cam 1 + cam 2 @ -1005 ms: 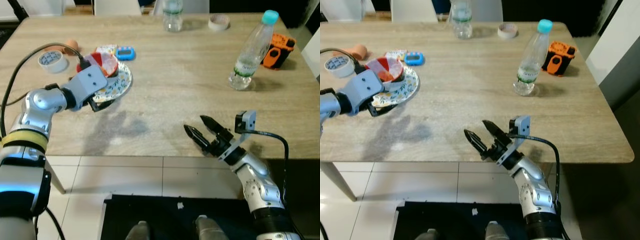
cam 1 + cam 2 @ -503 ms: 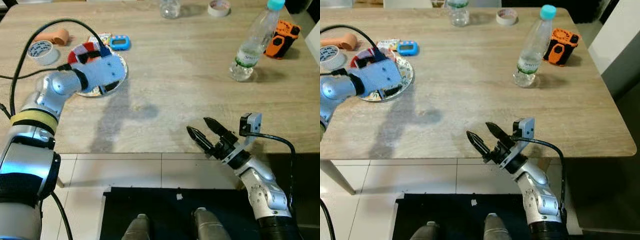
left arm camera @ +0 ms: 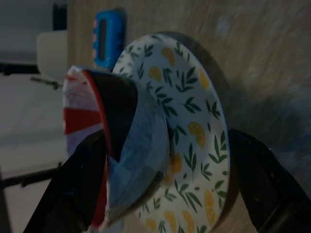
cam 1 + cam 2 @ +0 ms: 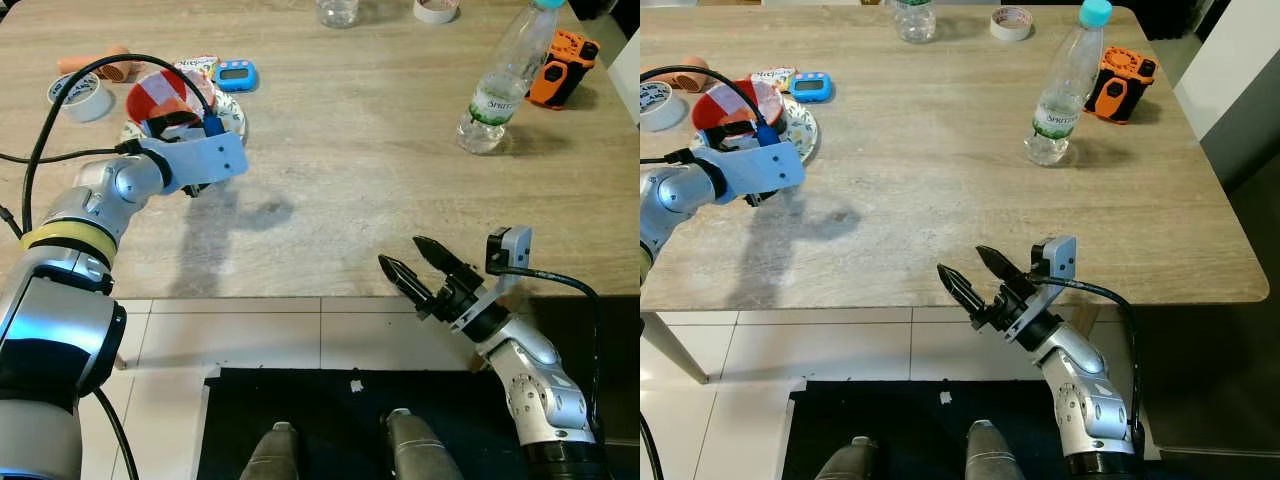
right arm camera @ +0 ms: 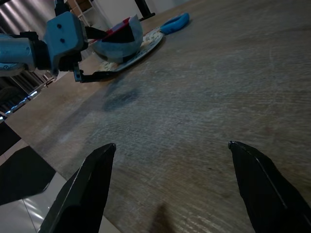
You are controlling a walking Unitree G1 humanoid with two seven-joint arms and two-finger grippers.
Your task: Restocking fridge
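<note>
A lemon-patterned plate (image 3: 194, 126) carries a red-and-white bowl (image 3: 121, 141) covered with clear film; both stand at the table's left (image 4: 228, 118). My left gripper (image 3: 166, 130) is open wide and straddles them. One finger (image 3: 77, 184) lies by the bowl's rim and the other finger (image 3: 262, 184) by the plate's edge. My right gripper (image 4: 398, 250) hangs open over the table's front edge with nothing between its fingers. It points toward the plate (image 5: 141, 46).
A water bottle (image 4: 495, 90) and an orange device (image 4: 560, 78) stand at the right. A blue timer (image 4: 235, 70), a tape roll (image 4: 78, 95) and an orange cylinder (image 4: 95, 65) lie beside the plate. Another bottle (image 4: 340, 10) and a tape roll (image 4: 435, 10) sit far back.
The whole view has shifted as the camera moved. My left gripper has turned at the plate, and the bowl now shows further left of its wrist. The right gripper stays open.
</note>
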